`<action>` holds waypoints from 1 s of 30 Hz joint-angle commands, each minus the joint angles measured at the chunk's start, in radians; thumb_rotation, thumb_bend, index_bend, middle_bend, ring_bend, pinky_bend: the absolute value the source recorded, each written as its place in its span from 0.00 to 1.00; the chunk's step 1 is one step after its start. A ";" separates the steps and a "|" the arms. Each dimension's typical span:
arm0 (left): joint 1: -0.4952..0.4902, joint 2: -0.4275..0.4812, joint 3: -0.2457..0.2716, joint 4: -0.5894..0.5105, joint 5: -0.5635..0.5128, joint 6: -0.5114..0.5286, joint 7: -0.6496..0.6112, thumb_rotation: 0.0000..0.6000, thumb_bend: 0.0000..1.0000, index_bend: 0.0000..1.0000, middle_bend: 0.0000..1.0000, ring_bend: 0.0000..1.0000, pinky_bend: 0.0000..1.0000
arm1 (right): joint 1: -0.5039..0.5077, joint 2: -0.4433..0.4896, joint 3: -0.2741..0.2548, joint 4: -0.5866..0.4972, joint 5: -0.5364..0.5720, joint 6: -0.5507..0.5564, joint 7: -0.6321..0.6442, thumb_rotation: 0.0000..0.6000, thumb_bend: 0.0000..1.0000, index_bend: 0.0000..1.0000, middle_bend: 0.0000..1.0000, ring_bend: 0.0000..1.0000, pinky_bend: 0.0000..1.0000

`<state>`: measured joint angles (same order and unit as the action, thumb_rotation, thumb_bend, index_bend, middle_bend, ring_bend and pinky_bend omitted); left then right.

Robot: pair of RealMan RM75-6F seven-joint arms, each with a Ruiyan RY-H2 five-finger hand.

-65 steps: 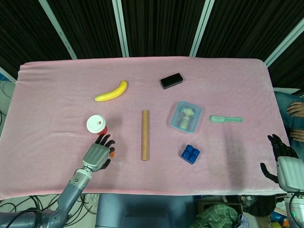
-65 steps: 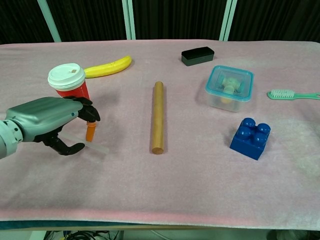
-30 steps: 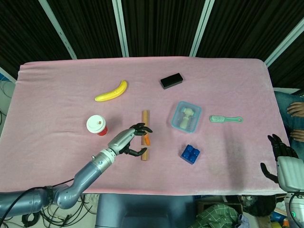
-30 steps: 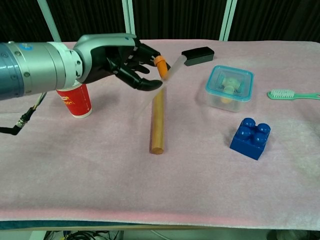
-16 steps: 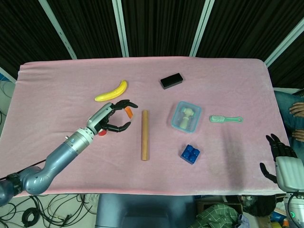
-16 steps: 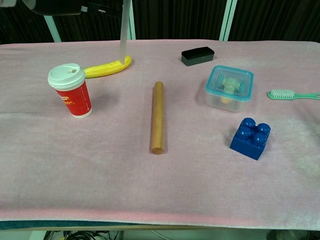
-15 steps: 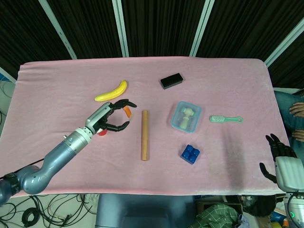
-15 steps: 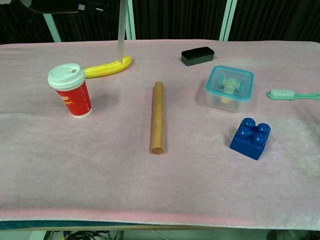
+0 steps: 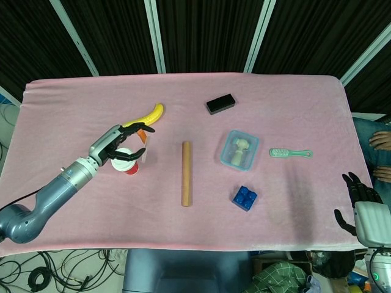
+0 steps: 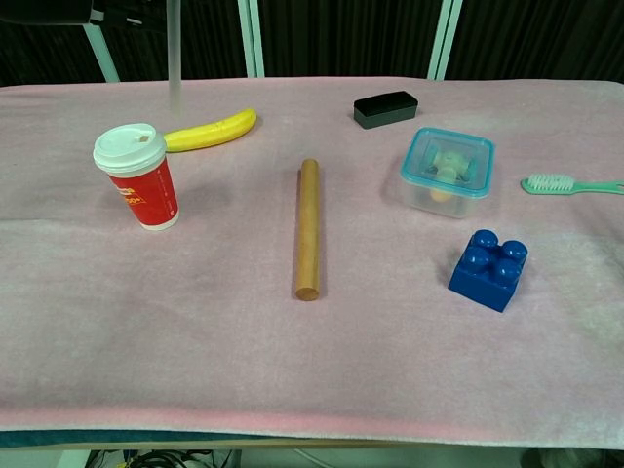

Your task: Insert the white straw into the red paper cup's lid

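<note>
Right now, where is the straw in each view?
Head view: the straw shows beside the left hand, right of the cup's lid.
Chest view: it hangs upright at top left, above the cup.
Shared landmark: the banana.

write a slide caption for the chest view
White straw hangs upright above the lidded red paper cup, not yet inserted.
</note>
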<state>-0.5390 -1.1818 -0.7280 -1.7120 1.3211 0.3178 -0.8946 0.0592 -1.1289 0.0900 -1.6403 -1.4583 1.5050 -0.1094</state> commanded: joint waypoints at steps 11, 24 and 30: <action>0.031 0.059 0.143 0.153 0.328 0.214 -0.405 1.00 0.44 0.63 0.24 0.02 0.07 | 0.000 -0.003 0.001 0.000 0.006 -0.002 -0.005 1.00 0.26 0.07 0.05 0.18 0.20; -0.094 0.071 0.419 0.355 0.499 0.456 -0.853 1.00 0.44 0.62 0.24 0.02 0.08 | -0.002 -0.003 0.000 -0.005 0.008 -0.002 -0.012 1.00 0.26 0.07 0.05 0.18 0.20; -0.149 0.045 0.504 0.420 0.499 0.498 -0.920 1.00 0.44 0.62 0.25 0.02 0.08 | -0.002 -0.004 -0.001 -0.004 0.005 -0.001 -0.013 1.00 0.26 0.07 0.05 0.18 0.20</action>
<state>-0.6708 -1.1273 -0.2450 -1.3058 1.8175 0.8030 -1.7972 0.0577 -1.1327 0.0893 -1.6447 -1.4535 1.5039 -0.1226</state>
